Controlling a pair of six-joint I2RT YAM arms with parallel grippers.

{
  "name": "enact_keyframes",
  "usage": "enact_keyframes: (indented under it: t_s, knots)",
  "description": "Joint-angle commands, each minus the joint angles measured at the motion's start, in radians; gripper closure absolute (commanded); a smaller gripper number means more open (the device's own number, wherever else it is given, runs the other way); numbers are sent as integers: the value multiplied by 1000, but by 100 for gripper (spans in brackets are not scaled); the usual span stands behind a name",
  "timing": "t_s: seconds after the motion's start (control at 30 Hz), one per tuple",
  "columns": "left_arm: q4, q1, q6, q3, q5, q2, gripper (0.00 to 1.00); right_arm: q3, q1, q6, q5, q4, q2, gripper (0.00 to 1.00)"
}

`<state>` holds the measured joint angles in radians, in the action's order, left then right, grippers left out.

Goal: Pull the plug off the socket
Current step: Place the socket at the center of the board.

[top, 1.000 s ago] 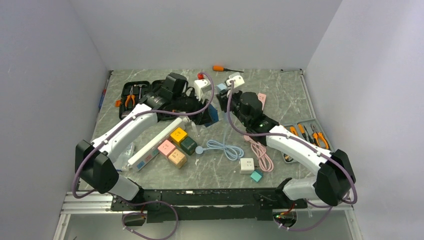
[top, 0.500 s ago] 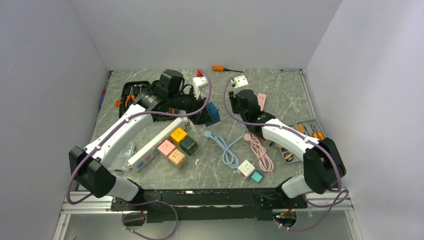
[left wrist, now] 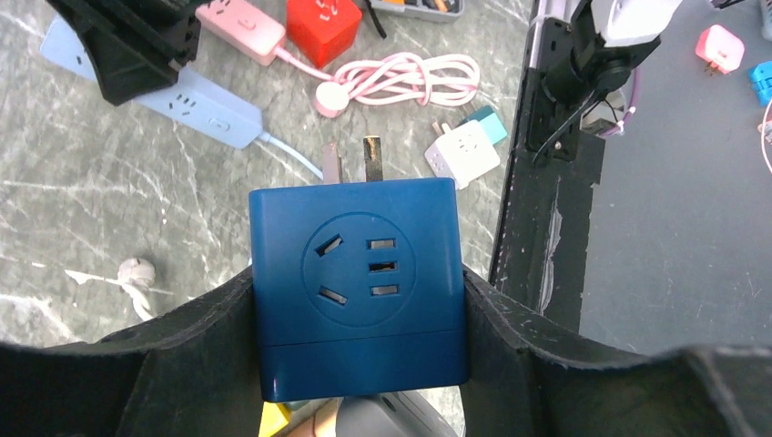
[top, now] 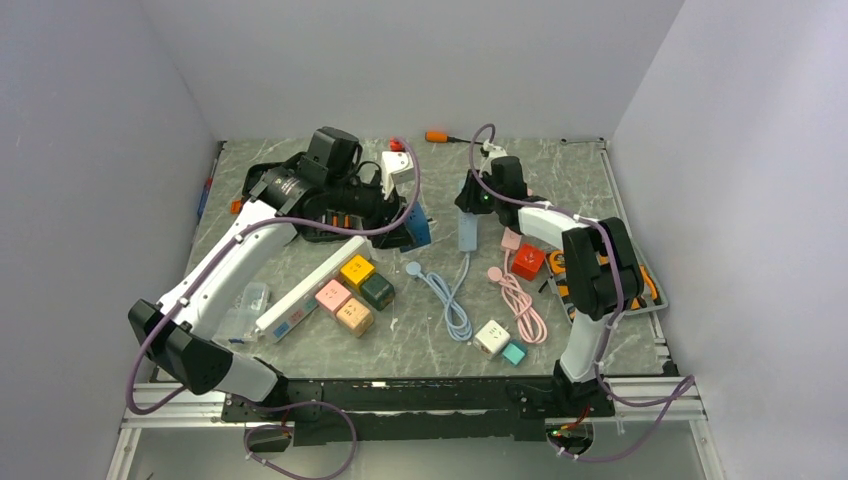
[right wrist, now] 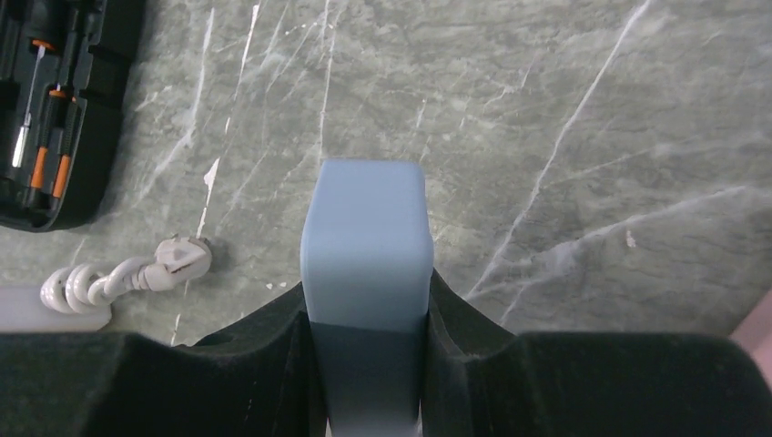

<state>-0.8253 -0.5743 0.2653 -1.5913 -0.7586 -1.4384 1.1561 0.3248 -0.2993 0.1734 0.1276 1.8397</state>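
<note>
The plug point(left wrist: 360, 291) is a dark blue cube adapter, and my left gripper point(left wrist: 360, 305) is shut on its two sides. Its bare metal prongs point(left wrist: 371, 168) stick out in free air. In the top view the plug point(top: 421, 228) hangs left of centre. The socket is a light blue power strip point(right wrist: 367, 241); my right gripper point(right wrist: 367, 305) is shut on it, above the marble. From above, the socket point(top: 467, 232) hangs below the right gripper point(top: 470, 205), a short gap right of the plug. In the left wrist view the socket point(left wrist: 196, 105) lies apart from the prongs.
The strip's light blue cable point(top: 450, 295) trails toward the front. A long white power strip point(top: 310, 285), coloured cubes point(top: 352, 290), a pink cable point(top: 525, 305), a red cube point(top: 527, 262) and a white cube point(top: 492, 336) lie around. A black tool case point(top: 270, 185) is at the back left, a tool tray point(top: 640, 290) at the right.
The two grippers have drawn apart: the right arm swung right and back with the light blue strip, pulling its cable out straighter, and the left arm rose with the blue plug.
</note>
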Motion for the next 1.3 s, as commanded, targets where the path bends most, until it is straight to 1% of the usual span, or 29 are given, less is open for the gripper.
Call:
enact_keyframes:
  t_s: [0.0,0.03,0.1,0.13,0.17,0.2,0.23,0.27,0.37,0.43,0.5,0.6,0.7,0.73,0.83,0.87,0.93,0.97,1.03,1.1,1.17,1.27]
  knots:
    - [26,21,9,17,15,6,100,68,-16,-80,115,45,34,73]
    - [55,21,-1,33,15,15,100,84,-17,-69,101,20,43,69]
    - [89,22,-18,45,13,18,100,102,-20,-56,67,-11,52,65]
    - [98,22,-22,43,7,13,100,115,-21,-47,46,-39,53,56]
    - [103,24,-27,38,7,7,100,122,-22,-43,36,-52,52,45]
    - [106,26,-30,29,0,-2,100,122,-25,-40,37,-57,49,32]
    - [107,29,-30,25,-14,-8,100,118,-24,-38,36,-58,41,23]
    - [107,32,-21,20,-35,-12,100,112,-25,-34,37,-57,26,18]
    - [76,34,28,6,-117,-25,100,83,-25,-17,39,-49,-52,8]
    - [24,33,70,-19,-168,-39,100,58,-26,-4,38,-48,-124,4]
    - [-43,33,123,-43,-207,-54,100,20,-25,10,66,-38,-214,2]
    - [-139,34,218,-58,-243,-59,100,-42,-28,38,193,-19,-363,1]
    - [-206,33,305,-51,-271,-47,100,-91,-26,78,394,-39,-508,0]
    - [-227,34,328,-49,-282,-41,100,-110,-26,88,497,-42,-555,0]
    - [-311,33,414,-61,-340,-28,100,-159,-17,97,732,-35,-693,0]
    - [-345,34,451,-65,-355,-25,100,-162,4,106,776,-40,-724,0]
    - [-363,32,468,-67,-362,-17,100,-140,75,169,774,-110,-769,0]
    - [-364,32,471,-66,-358,-13,100,-114,132,216,743,-182,-775,0]
    - [-370,32,484,-63,-349,-4,100,-46,239,316,660,-312,-755,0]
    - [-371,32,485,-60,-340,5,100,13,307,372,604,-414,-709,0]
    - [-361,33,476,-47,-336,20,100,26,340,386,586,-436,-680,0]
    - [-331,31,456,-20,-331,44,100,10,369,390,572,-412,-677,0]
